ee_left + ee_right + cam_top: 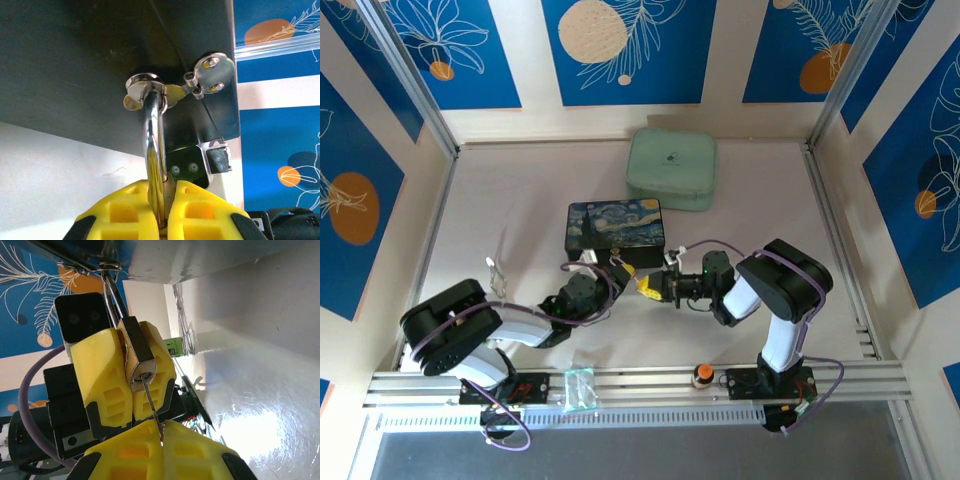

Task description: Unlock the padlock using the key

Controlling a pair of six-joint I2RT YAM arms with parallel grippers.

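Top view: both arms meet low over the counter (520, 200), just in front of the box (615, 225).

Left wrist view: the left fingers (125, 212) are closed around the padlock. Its shackle (152, 140) rises from between them and hangs through the hasp (212, 75) on the box front.

Right wrist view: the padlock (140, 357) sits clamped in the left fingers with its keyhole end facing the camera. The right fingers (200, 450) pinch the key (152, 407), whose tip is in the keyhole, though much of the blade shows outside it.

The step looks like seating and turning. Push straight along the blade until it bottoms, then roll the right wrist about the key's own axis. The left grip should hold the body firm, with no sideways pull, since so thin a blade would likely bend or slip.
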